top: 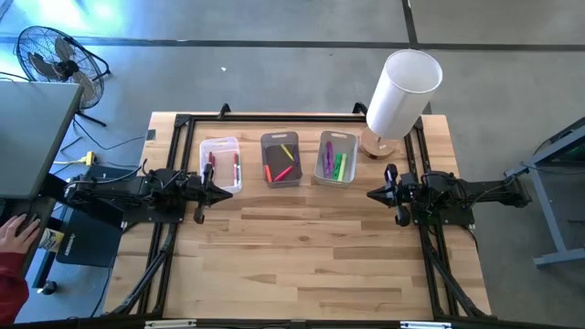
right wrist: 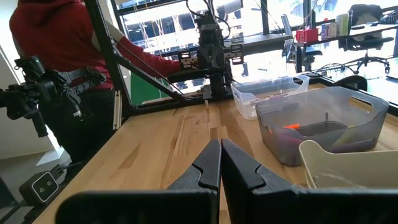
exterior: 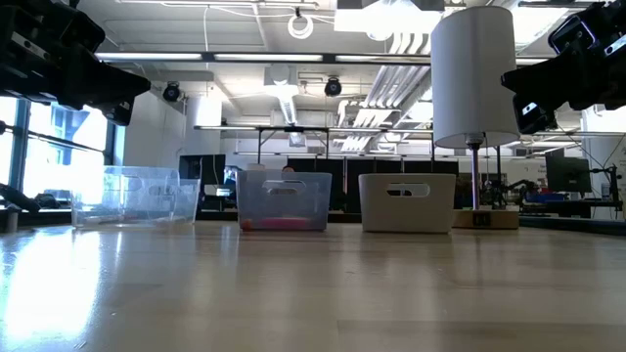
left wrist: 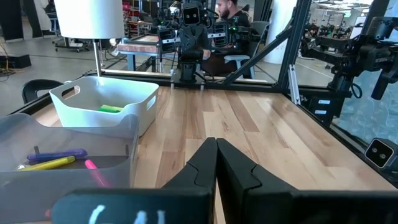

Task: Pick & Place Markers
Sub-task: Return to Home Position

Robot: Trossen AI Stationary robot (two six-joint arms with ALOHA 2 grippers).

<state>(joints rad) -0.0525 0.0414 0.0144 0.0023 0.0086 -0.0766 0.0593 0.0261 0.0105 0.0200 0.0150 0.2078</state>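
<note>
The markers (top: 283, 171) lie inside three small bins that stand side by side in a row at the far middle of the counter (top: 311, 256). None shows on the bare wood.

- **Clear bin** (top: 220, 146), on the left of the row: it holds red and pink markers lying lengthwise.
- **Dark bin** (top: 281, 139), in the middle: it holds a yellow marker and a red-orange one. The left wrist view also shows a purple and a pink marker through its see-through wall.
- **Pale bin** (top: 336, 137), on the right: it holds green markers next to a purple one.

The bins stand near each other but do not touch.

The left hand (top: 222, 194) hovers above the counter just in front of the clear bin, pointing toward the middle. It is clenched, with the two fingers pressed flat against each other and nothing between them. The right hand (top: 373, 194) faces it from the other side, just in front of the pale bin's right corner. It is also clenched on nothing. The two hands are well apart, with bare wood between them. In the low view both arms hang clear above the counter.

A lamp (top: 402, 87) with a tall white shade stands on a wooden base at the far right corner, just beside the pale bin. Off the counter, a fan (top: 55, 55) sits on the floor at far left. A person in a red top (right wrist: 56, 31) stands beside the left arm.
</note>
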